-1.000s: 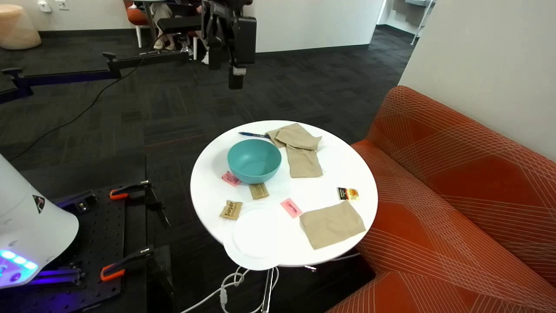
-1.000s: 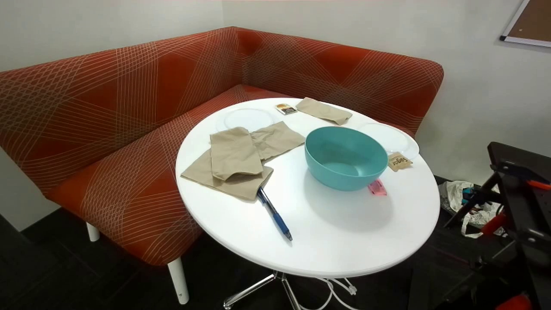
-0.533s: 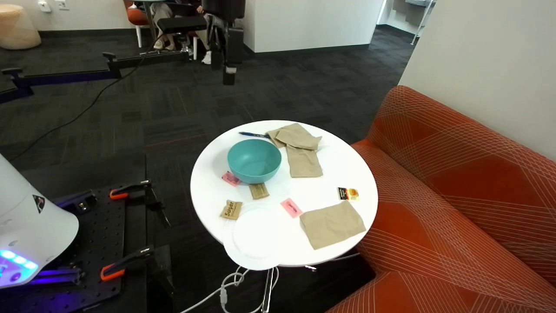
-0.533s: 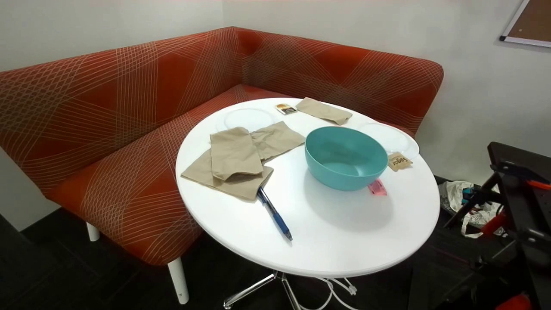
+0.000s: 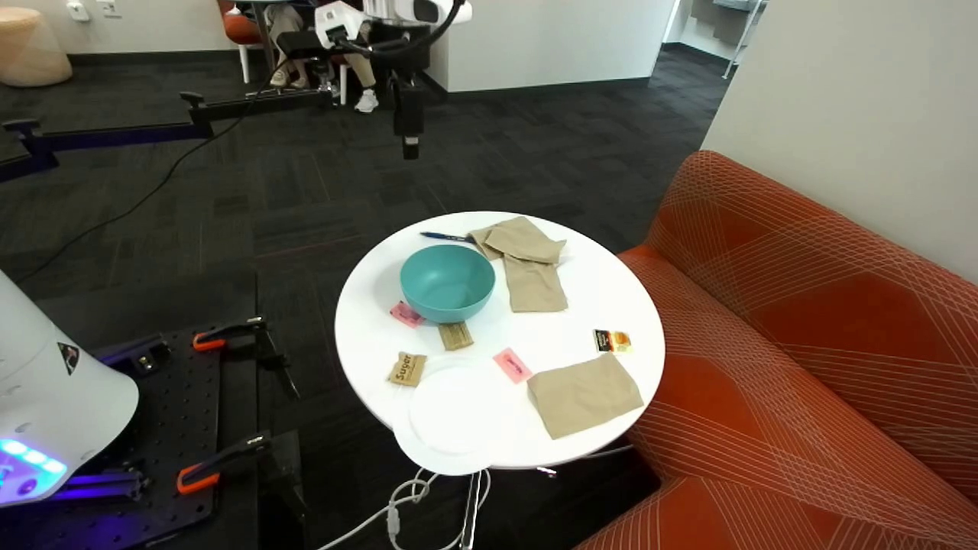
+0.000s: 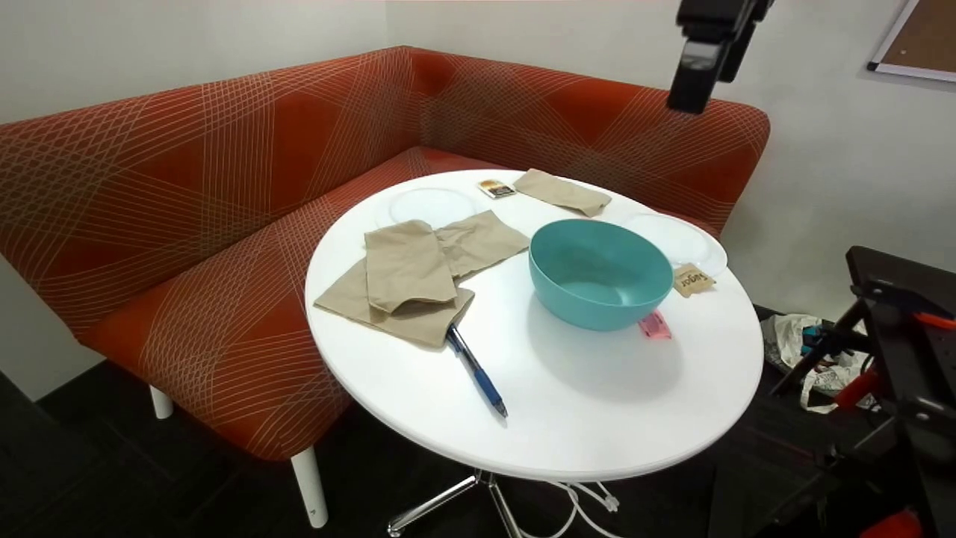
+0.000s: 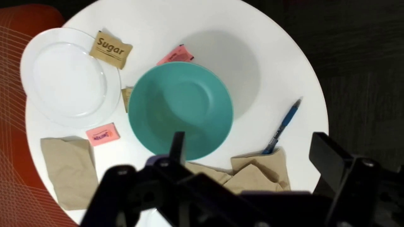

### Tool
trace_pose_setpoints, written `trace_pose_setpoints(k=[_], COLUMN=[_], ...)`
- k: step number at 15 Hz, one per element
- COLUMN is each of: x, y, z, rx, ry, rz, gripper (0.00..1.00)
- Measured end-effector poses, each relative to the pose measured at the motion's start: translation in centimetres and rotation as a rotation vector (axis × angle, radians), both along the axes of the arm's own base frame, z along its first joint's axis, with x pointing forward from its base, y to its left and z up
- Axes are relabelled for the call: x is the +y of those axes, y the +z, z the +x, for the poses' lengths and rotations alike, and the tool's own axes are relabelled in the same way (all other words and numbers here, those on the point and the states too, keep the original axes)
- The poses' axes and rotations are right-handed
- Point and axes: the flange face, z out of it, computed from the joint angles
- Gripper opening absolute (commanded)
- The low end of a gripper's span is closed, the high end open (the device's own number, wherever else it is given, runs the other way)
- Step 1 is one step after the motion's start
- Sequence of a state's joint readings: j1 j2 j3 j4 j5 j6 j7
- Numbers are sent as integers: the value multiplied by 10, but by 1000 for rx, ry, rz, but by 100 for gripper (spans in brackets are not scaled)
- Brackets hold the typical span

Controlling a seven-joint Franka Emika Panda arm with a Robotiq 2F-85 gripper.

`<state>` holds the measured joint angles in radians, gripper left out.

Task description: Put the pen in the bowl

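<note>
The pen [image 7: 282, 125] lies flat on the white round table [image 6: 597, 441], one end meeting the edge of a brown napkin [image 6: 418, 325]; whether it runs beneath, I cannot tell. It is slim and straight, with a dark blue grip, a greyish tip pointing away from the napkin, and a darker barrel that carries pale lettering in the wrist view. Near it, though apart, the teal bowl [image 7: 189, 91] stands upright, its smooth inside bare from wall to floor and partly in shade. A pink packet [image 7: 176, 55] and a tan packet [image 7: 127, 96] poke out from behind its rim in the wrist view. Farther off, a white plate [image 7: 71, 78] juts over the table's edge with a sugar packet [image 7: 110, 50] overlapping its rim, and a second plate [image 6: 426, 205], harder to make out, sits beyond the napkin in an exterior view. Another pink packet [image 7: 103, 134] lies just beside a folded napkin [image 7: 71, 173], and a small black-and-yellow sachet [image 5: 612, 341] is near that. Higher than all of these hangs the gripper [image 7: 249, 142], its jaws spread wide around a bare gap, well away from the pen. An orange-red bench [image 5: 764, 328], patterned with thin pale lines, runs alongside the table in both exterior views.
</note>
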<state>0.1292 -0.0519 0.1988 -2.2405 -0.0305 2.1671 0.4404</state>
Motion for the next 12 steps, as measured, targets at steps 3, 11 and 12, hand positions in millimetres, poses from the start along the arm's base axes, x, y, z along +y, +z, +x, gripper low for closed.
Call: trace_pose_setpoints(k=[3, 11, 12], x=[23, 71, 74], y=[-30, -107, -116], z=[14, 41, 43], rx=[-36, -85, -81], ry=[-46, -120, -125], rz=[35, 95, 89], gripper=[100, 100, 100])
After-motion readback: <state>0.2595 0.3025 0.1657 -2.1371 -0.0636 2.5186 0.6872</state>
